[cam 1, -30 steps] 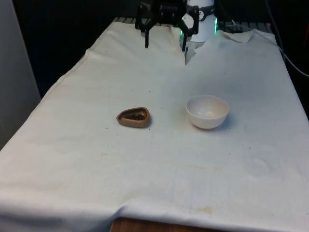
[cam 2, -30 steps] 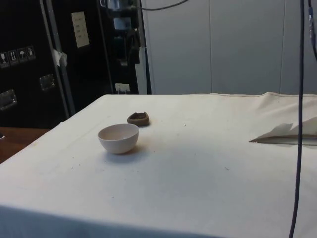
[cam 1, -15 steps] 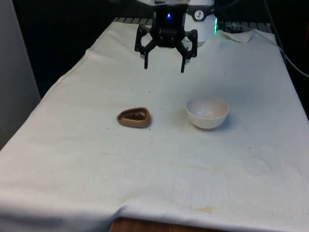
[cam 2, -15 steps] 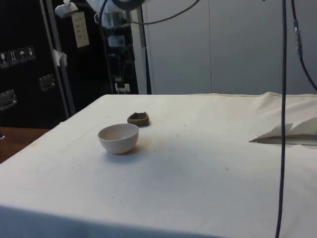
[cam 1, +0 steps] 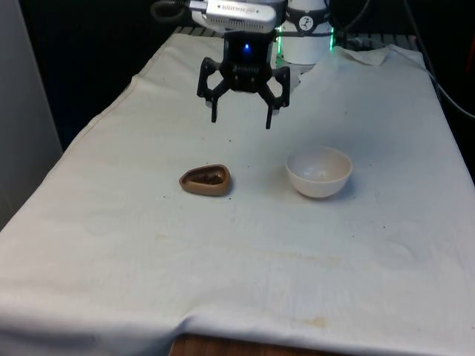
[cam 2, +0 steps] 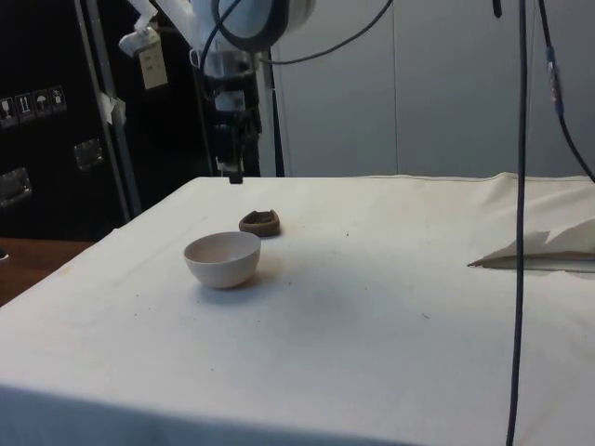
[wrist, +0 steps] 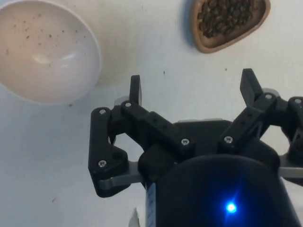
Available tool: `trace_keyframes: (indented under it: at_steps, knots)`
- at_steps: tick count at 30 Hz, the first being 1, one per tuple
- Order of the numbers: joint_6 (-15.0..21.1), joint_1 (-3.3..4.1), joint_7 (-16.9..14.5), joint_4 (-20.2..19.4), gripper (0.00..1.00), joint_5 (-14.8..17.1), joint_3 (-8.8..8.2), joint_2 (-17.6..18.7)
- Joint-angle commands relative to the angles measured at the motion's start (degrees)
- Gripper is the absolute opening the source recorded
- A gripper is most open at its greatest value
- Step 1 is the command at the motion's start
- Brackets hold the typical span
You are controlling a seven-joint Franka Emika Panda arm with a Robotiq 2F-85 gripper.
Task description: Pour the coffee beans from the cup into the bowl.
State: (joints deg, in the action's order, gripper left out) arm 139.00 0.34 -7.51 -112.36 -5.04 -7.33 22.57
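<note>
Spread wide and holding nothing, the claw (cam 1: 241,119) hangs in the air above the desk (cam 1: 386,282), over the cloth on the robot's side of the two dishes and roughly between them. Its fingers (wrist: 135,88) point straight down.

Judging by how things lie, the task has barely begun. The cup (cam 1: 205,179), a small brown teardrop-shaped dish, rests flat on the desk with the coffee beans (wrist: 224,15) inside it, and nothing touches it. The white bowl (cam 1: 319,171) stands upright toward the front view's right of the cup, near but apart. It holds no beans; only a few dark specks show inside. Reaching, gripping, lifting, carrying and tipping are all left to do.

The cup's opening faces up. Its long axis runs roughly across the front view, with the narrow, pointed end toward that view's left, away from the bowl, and the broad end toward the bowl.
</note>
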Motion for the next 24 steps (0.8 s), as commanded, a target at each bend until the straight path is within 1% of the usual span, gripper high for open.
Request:
trace_keyframes:
  at_steps: [1,7,8,9,16,17,18,19,20,24]
  knots:
    - [1.3,-0.17,-0.2,-0.1,1.0,0.2,0.11,0.5]
    - [3.8,-0.11,-0.2,-0.1,1.0,0.1,0.11,2.1]
    - [3.0,-0.06,-0.1,0.0,1.0,0.0,0.0,2.0]
    - [4.1,-0.11,-0.2,-0.1,1.0,0.1,0.17,2.2]
    - [6.1,-0.34,-0.6,0.1,1.0,0.6,0.46,4.1]
    - [6.8,-0.4,-0.7,0.0,1.0,0.9,0.57,4.6]
    - [6.2,0.0,-0.2,0.1,1.0,0.2,0.06,4.4]
    - [7.2,-0.46,-0.8,0.0,1.0,1.0,0.63,4.9]
    - [7.4,-0.46,-0.9,-0.1,1.0,1.1,0.63,5.1]
    - [8.1,-0.86,-1.9,0.1,1.0,2.2,1.03,6.1]
